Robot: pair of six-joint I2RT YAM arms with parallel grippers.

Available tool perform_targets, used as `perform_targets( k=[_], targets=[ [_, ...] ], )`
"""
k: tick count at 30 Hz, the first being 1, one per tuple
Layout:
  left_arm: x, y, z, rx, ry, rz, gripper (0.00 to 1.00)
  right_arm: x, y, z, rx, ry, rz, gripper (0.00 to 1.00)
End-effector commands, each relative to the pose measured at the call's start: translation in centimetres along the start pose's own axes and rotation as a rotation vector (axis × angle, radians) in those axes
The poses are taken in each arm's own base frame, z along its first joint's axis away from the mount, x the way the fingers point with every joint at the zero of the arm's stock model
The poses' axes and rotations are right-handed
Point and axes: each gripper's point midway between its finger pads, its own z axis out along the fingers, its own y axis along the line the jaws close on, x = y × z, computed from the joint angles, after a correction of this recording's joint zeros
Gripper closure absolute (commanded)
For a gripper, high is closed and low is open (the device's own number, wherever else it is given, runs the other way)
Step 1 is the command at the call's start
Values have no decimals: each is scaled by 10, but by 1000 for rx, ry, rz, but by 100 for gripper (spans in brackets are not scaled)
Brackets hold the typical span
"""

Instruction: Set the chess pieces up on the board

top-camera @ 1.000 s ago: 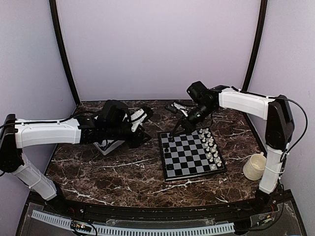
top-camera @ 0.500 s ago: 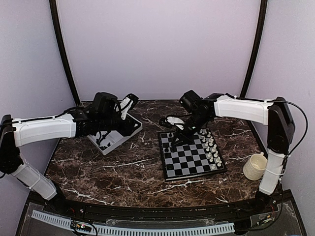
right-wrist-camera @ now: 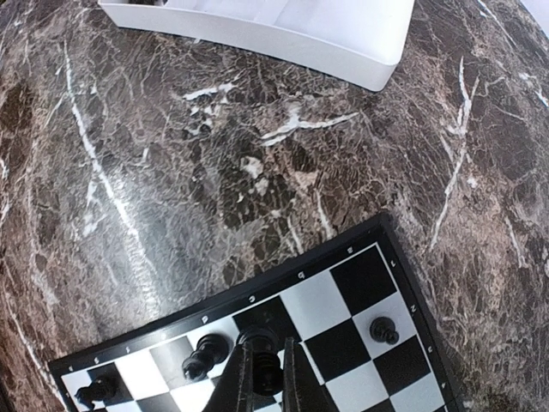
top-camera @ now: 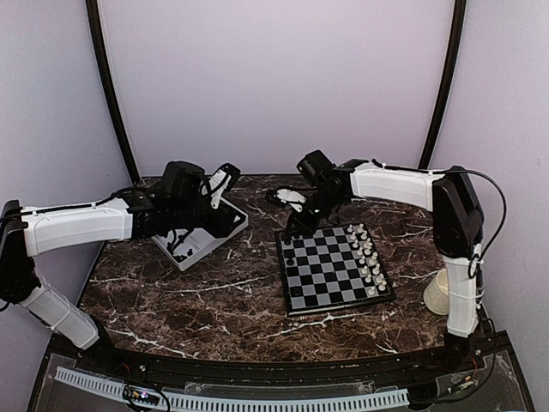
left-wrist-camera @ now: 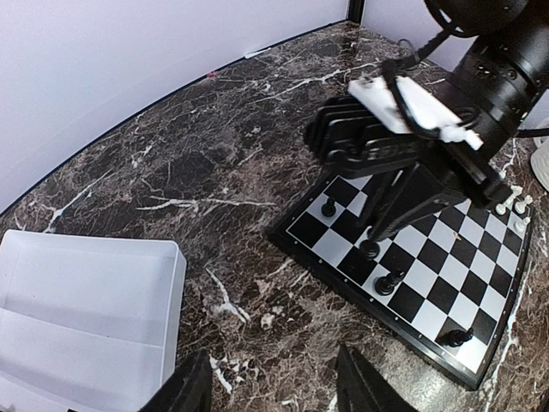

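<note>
The board [top-camera: 333,270] lies right of centre, with white chessmen [top-camera: 367,256] along its right side. My right gripper [right-wrist-camera: 268,378] is shut on a black chess piece [right-wrist-camera: 269,371] low over a square at the board's [right-wrist-camera: 339,296] left edge. Three other black pieces [right-wrist-camera: 204,354] [right-wrist-camera: 383,330] [right-wrist-camera: 94,392] stand on squares nearby. From above, this gripper [top-camera: 295,229] is at the board's far left corner. My left gripper [left-wrist-camera: 274,390] is open and holds nothing, hanging above marble between tray and board [left-wrist-camera: 412,266]. From above, it [top-camera: 230,176] is raised over the tray's far side.
A white two-compartment tray [top-camera: 225,232] sits left of the board, with small dark pieces in its near end [top-camera: 178,254]. A cream cup [top-camera: 443,290] stands at the right edge by the right arm's base. Dark posts and purple walls ring the marble table.
The right gripper has carried its black piece leftward and down to the board's far left corner. The left arm lifted back from the tray, then held still.
</note>
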Motion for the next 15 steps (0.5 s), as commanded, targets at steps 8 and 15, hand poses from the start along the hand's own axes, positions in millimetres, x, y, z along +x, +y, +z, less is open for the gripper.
perform_targets(
  k=[8,15],
  targets=[
    [-9,1,-4,3,-11,-17,48,6,-6,26,-33,27,12,98],
    [-7,0,-1,9,0,-16,48,17,8,28,-62,55,2,98]
  ],
)
